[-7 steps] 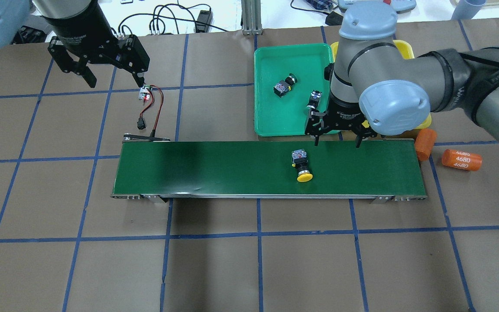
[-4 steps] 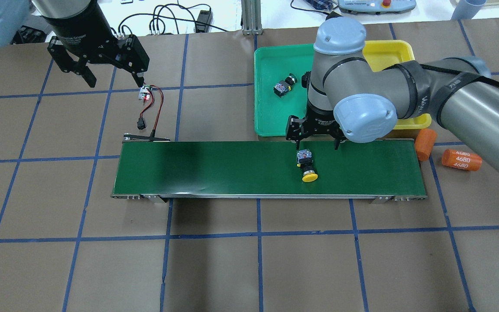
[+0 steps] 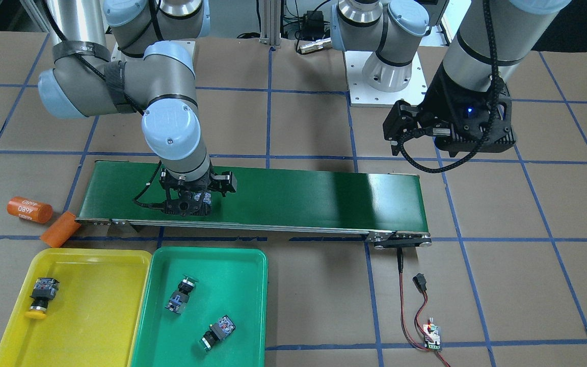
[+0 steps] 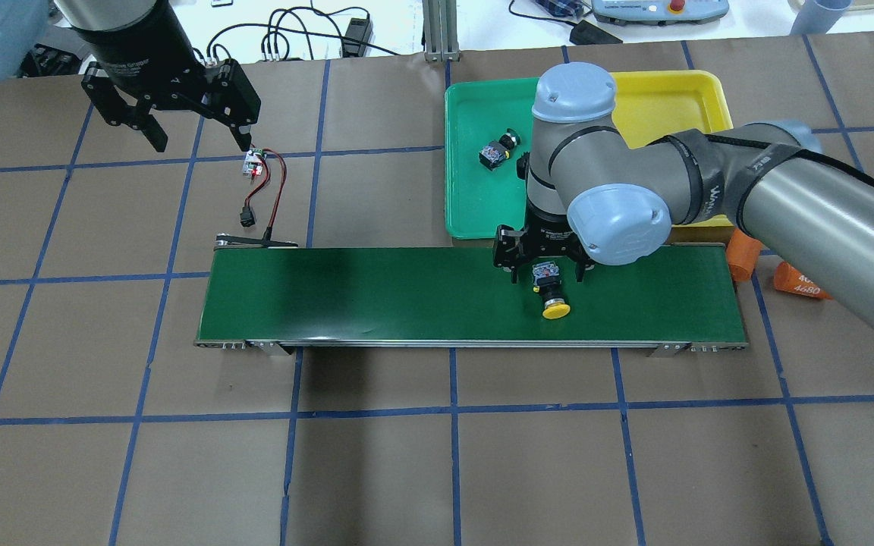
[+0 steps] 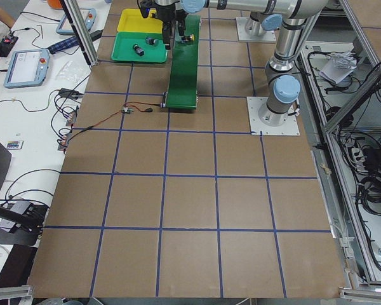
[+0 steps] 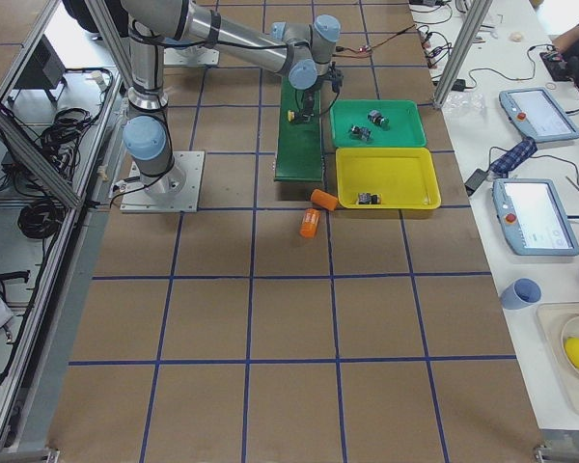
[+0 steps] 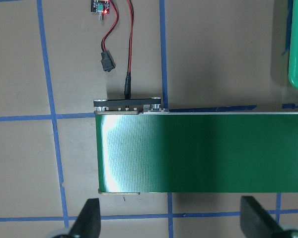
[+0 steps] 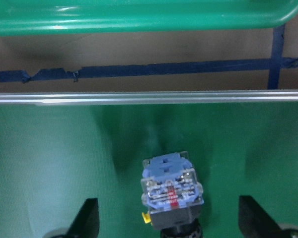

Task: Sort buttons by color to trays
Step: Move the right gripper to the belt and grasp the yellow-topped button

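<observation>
The rigid, light yellow-capped plastic push-button (image 8: 172, 191) is best pinched across its blocky body; the right tool (image 4: 548, 274) is spread wide astride it.

The 2 arms were silver-grey tubes with pale blue domed joint caps. The right arm (image 4: 809, 205) wore a black strap with white lettering; a black cable ran down the left arm (image 3: 472, 46). The right gripper (image 4: 547, 277) and left gripper (image 4: 200, 144) were black, 2-fingered.

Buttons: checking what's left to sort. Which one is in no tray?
The yellow-capped button on the belt, under the open right gripper. The other yellow button lies in the yellow tray, both green buttons in the green tray.
</observation>
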{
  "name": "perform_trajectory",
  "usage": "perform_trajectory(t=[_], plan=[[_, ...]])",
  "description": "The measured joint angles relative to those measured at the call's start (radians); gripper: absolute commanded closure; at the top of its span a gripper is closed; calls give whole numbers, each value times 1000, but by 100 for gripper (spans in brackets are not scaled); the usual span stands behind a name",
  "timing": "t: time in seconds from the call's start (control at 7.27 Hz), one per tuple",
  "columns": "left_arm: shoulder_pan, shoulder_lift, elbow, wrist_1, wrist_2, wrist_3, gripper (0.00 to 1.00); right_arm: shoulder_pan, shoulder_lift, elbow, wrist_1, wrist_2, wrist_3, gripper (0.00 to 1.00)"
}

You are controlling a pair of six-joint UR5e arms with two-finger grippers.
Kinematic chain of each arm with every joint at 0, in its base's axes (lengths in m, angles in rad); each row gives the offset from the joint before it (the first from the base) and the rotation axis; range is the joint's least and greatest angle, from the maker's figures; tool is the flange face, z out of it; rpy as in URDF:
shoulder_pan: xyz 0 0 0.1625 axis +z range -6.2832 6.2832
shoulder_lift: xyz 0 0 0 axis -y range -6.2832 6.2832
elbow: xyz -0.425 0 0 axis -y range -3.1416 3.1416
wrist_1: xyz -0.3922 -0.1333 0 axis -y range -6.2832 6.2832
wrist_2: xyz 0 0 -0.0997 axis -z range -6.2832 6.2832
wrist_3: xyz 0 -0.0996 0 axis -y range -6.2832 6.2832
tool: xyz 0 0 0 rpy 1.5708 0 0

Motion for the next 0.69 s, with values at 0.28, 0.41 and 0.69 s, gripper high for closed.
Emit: perform_trajectory(t=[0.28, 0.41, 0.69], plan=[[0, 1, -2, 0, 0, -1, 0, -2, 4, 4, 5, -5, -11, 100], [0, 1, -4, 0, -1, -2, 0, -4, 4, 5, 10, -6, -14, 100], [0, 2, -5, 0, 0, -4, 0, -5, 0, 8, 15, -9, -15, 100]])
